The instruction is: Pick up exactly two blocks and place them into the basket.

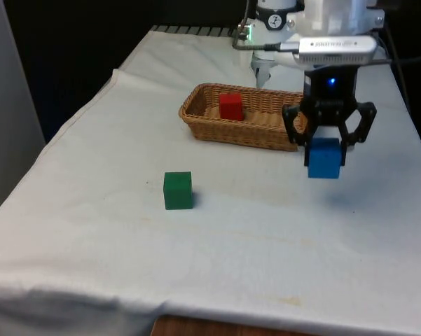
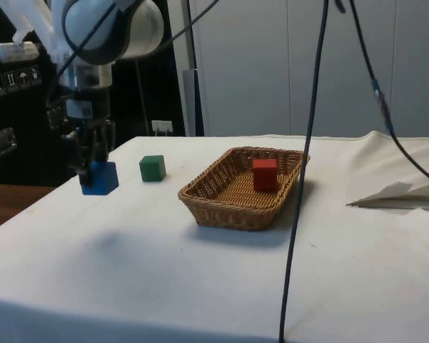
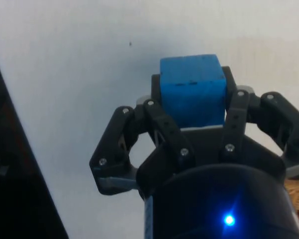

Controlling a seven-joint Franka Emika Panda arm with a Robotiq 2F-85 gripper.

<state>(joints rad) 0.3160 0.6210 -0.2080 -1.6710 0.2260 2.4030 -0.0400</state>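
Blue block [image 1: 324, 158] hangs clamped between the jaws of the gripper [image 1: 328, 143], lifted off the surface just beside the wicker basket [image 1: 217, 129], which already holds a red block [image 1: 231, 106]. It looks rigid and light; flat opposite faces suit the pinch. Green block [image 1: 178, 190] sits apart.

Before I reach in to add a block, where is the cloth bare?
Bare cloth lies between the green block and the table's near edge. The basket with its red block, and the gripper holding the blue block beside it, crowd the far side.
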